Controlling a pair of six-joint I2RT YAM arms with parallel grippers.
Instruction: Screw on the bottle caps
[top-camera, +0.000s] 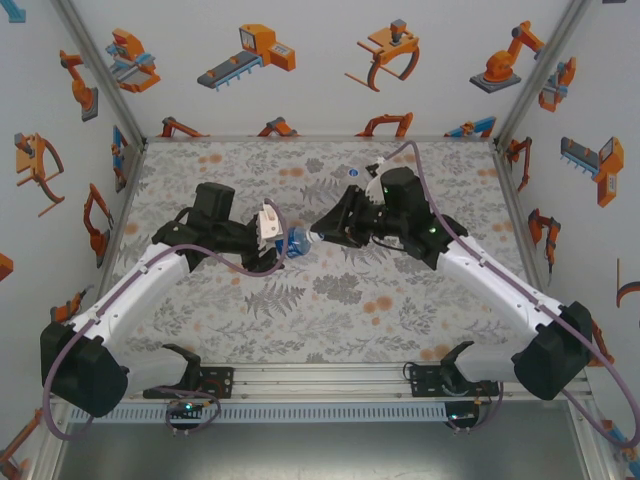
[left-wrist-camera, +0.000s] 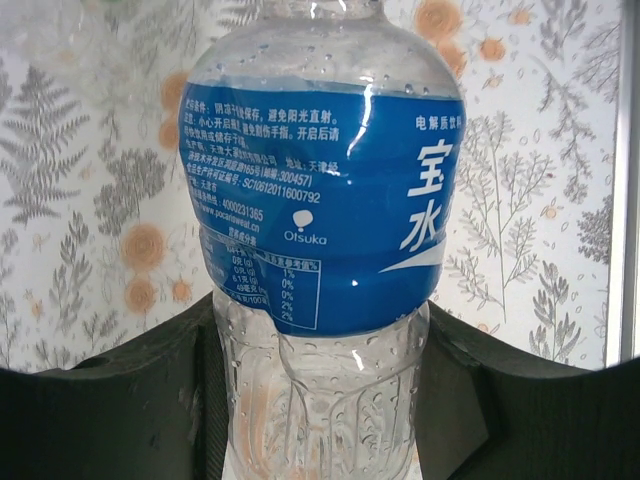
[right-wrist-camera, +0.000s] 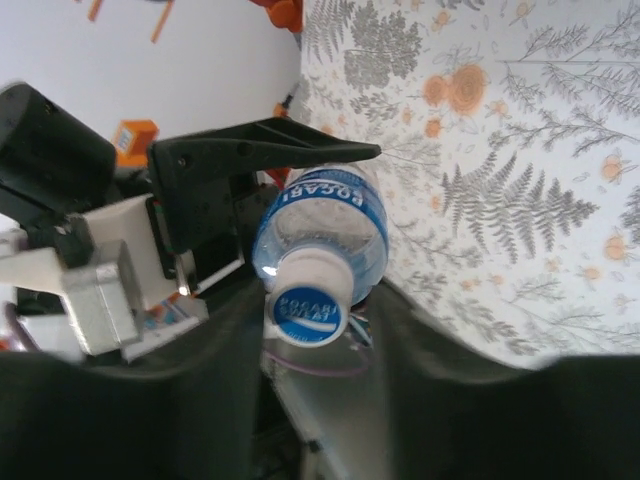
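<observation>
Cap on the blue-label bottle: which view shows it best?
Right wrist: the cap faces the lens, seated on the bottle neck. Top external gives the bottle as a blue speck, cap too small to tell. Left wrist gives label and body, top cropped.

floral tablecloth (top-camera: 330, 300), robot-print walls (top-camera: 320, 100)

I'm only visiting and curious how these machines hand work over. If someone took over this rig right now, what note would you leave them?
Left end effector: shut on the blue-label bottle, holding it sideways above the table.
Right end effector: at the bottle's mouth, jaws around the cap, apparently open, with a gap on one side.
Done: the cap sits on this bottle's neck.
To do: check the cap. I cannot tell how far it is screwed down, so tighten it if needed.
</observation>
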